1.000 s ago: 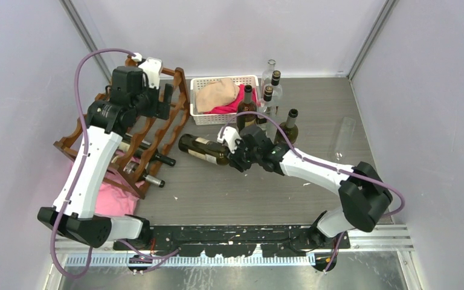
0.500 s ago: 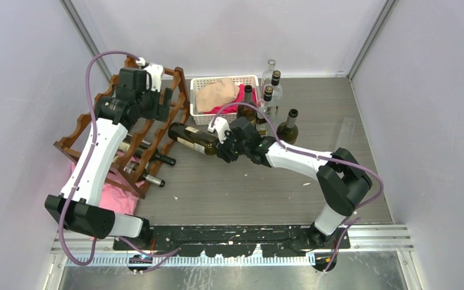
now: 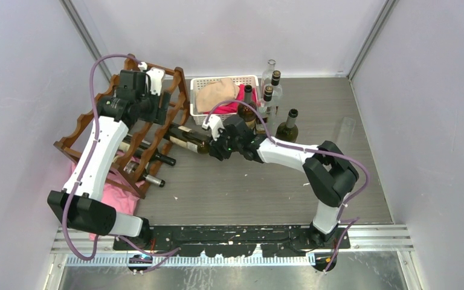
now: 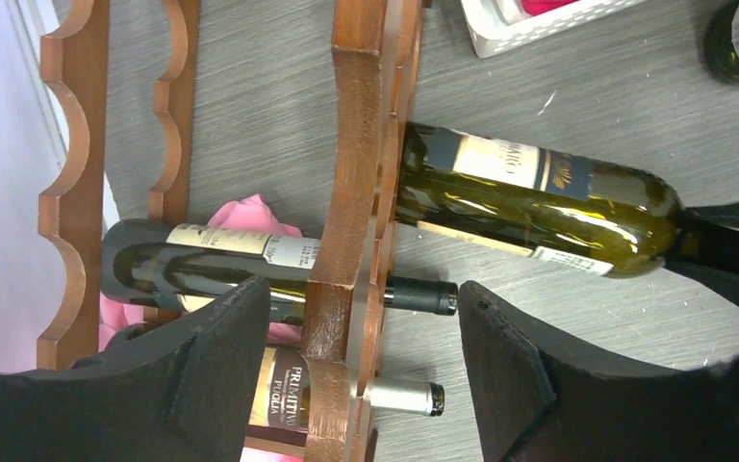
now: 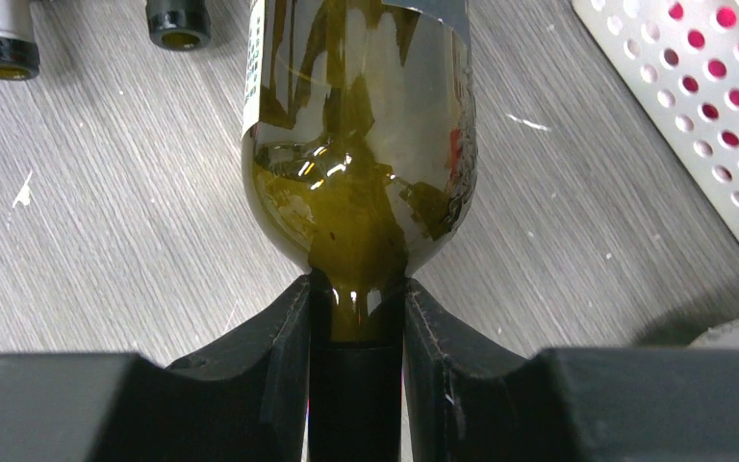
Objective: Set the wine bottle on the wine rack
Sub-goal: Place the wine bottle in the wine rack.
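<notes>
Wine bottle: dark green glass wine bottle (image 4: 539, 197) with a cream label, lying level, its base at the front rail of the reddish-brown scalloped wooden wine rack (image 4: 356, 125).
Right gripper (image 5: 356, 298): clamped on the neck, just below the shoulder.
Left gripper (image 4: 361, 294): jaws apart astride the rail, holding nothing.
Handling: likely heavy, rigid, slick and breakable — a neck hold leaves the body levering downward; support nearer the shoulder seems safer.

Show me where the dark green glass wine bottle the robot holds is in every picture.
Top external: the dark green glass wine bottle lies left of centre.
Left wrist: it is upper right, lying sideways.
Right wrist: it fills the top centre.
Shared landmark: the white plastic basket, in all three.
</notes>
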You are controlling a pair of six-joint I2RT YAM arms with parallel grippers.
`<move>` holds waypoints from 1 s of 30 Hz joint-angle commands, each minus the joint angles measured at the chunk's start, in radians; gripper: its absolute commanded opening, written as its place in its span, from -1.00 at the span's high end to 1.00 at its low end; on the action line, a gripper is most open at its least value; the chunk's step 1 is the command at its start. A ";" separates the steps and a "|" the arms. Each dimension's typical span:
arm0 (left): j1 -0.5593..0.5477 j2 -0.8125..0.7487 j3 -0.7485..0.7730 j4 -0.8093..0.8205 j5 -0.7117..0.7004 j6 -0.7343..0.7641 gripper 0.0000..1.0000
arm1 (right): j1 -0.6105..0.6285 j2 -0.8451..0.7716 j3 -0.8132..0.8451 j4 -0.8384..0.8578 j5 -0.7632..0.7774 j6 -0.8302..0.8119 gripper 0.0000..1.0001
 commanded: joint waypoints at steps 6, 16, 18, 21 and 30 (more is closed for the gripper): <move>0.016 0.004 -0.003 -0.018 0.122 0.044 -0.26 | 0.004 0.075 0.168 0.277 -0.120 -0.036 0.98; 0.019 -0.041 -0.059 0.050 0.128 0.045 -0.25 | 0.006 0.221 0.276 0.387 -0.199 -0.049 0.98; 0.019 -0.042 -0.062 0.053 0.123 0.041 -0.25 | 0.006 0.250 0.306 0.401 -0.205 -0.041 0.98; 0.019 -0.049 -0.070 0.064 0.108 0.028 -0.26 | 0.006 0.295 0.363 0.417 -0.208 -0.022 0.98; 0.020 -0.095 -0.105 0.145 0.034 -0.036 -0.42 | 0.006 0.407 0.520 0.421 -0.219 0.016 0.98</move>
